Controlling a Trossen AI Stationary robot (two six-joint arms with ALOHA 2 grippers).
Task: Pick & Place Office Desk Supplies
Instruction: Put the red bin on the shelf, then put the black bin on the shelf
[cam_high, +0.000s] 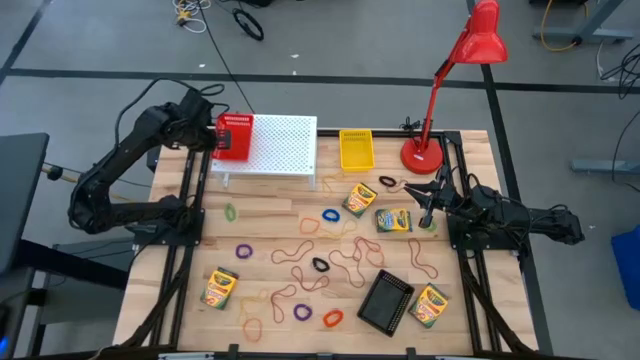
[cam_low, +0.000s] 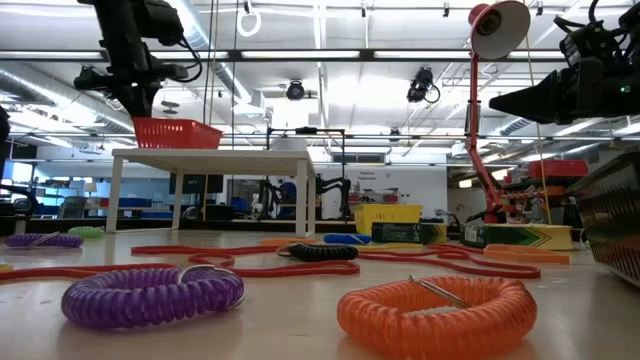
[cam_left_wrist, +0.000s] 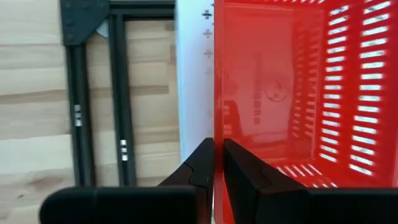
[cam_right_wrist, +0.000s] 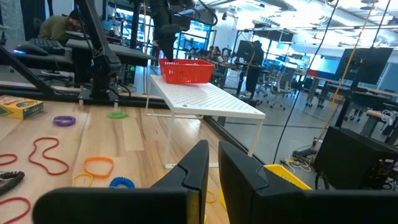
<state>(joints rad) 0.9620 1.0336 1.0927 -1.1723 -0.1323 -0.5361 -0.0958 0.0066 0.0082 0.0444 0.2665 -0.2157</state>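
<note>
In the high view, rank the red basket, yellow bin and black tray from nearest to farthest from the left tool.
1. Red basket, on the white stand's left end, at the left tool.
2. Yellow bin, past the stand's right end.
3. Black tray, near the front edge, right of centre.

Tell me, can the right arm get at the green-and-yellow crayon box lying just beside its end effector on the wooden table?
Probably yes. The right end effector hangs just beside the flat green-and-yellow crayon box, and nothing stands between them; reddish-orange, green and black bands lie nearby on the wooden table.

We see the table from overhead, from table level, and from both wrists; all show the red basket (cam_high: 233, 136).
</note>
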